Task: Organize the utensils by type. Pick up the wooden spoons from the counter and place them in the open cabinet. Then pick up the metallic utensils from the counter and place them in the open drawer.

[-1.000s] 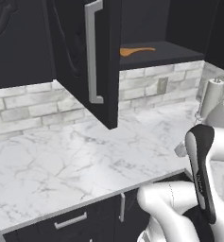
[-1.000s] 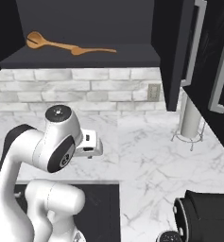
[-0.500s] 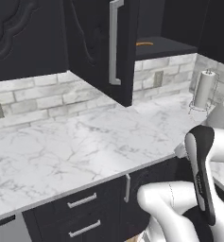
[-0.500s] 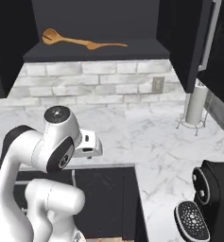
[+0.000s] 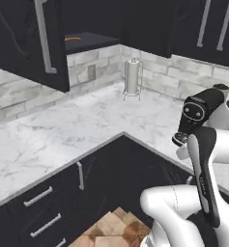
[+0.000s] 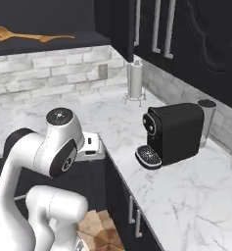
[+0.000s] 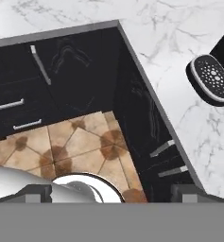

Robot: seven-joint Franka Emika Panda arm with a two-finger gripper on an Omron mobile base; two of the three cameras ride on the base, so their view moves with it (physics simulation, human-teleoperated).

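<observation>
two wooden spoons [image 6: 29, 36] are lying end to end on the dark shelf of the open cabinet [image 6: 49, 43]. below, a paper towel holder [image 6: 135, 82] is standing on the counter [image 6: 196, 196] by the wall, and a black coffee machine [image 6: 172, 133] is sitting nearer me.

Two orange-brown wooden spoons [image 6: 29, 36] lie flat, end to end, on the dark shelf of the open cabinet [image 6: 49, 41], well above and beyond the wide-apart, empty jaws. The cabinet door [image 5: 31, 43] stands swung out, silver bar handle upright. White veined marble surface [image 5: 77, 125] wraps the corner beneath.
</observation>
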